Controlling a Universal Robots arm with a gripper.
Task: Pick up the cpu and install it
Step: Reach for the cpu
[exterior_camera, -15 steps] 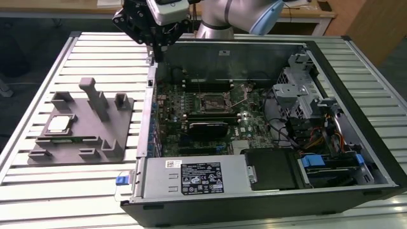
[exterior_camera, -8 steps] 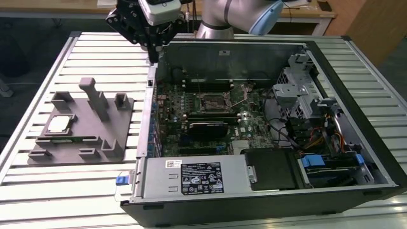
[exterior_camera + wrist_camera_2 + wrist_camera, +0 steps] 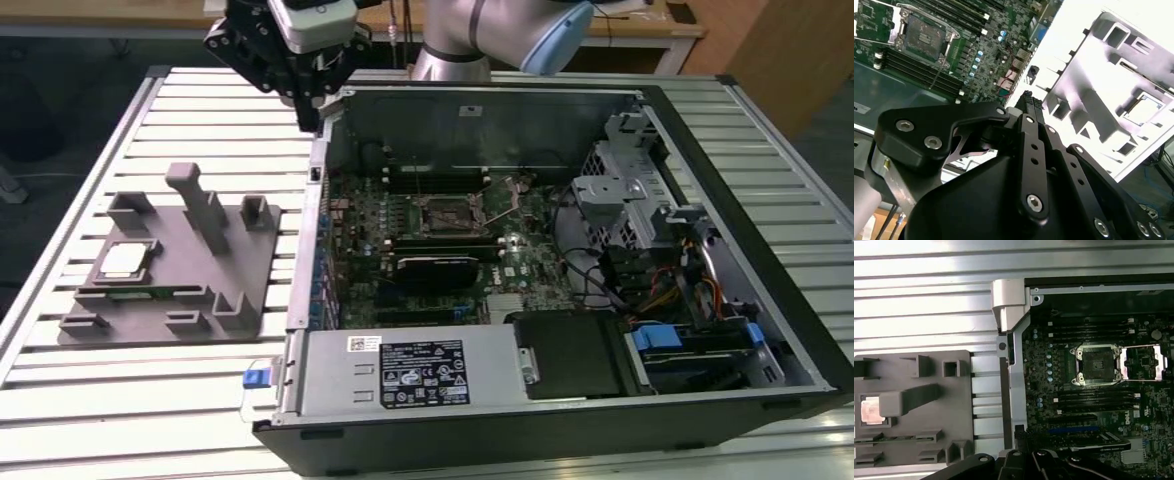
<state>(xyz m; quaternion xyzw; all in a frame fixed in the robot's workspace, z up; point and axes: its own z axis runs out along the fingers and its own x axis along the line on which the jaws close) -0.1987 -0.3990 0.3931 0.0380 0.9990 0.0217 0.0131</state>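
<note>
The cpu (image 3: 123, 261), a small square chip with a silver top, lies in a recess of the grey fixture tray (image 3: 200, 300) on the exterior view's left. Both wrist views show the cpu (image 3: 1144, 107) (image 3: 868, 410), partly behind a tray post in the first. My gripper (image 3: 310, 115) hangs high over the back left corner of the open computer case, well away from the chip. Its black fingers (image 3: 1027, 100) meet at the tips with nothing between them. The motherboard socket (image 3: 447, 208) (image 3: 1097, 365) (image 3: 924, 30) stands bare with its metal lid (image 3: 1144, 362) swung open.
The open computer case (image 3: 561, 100) lies on a slatted metal table (image 3: 160, 400), with its power supply (image 3: 407, 370), drive cage (image 3: 627, 200) and cables around the board. Upright posts (image 3: 200, 205) rise from the tray beside the chip. Memory slots (image 3: 1094, 330) flank the socket.
</note>
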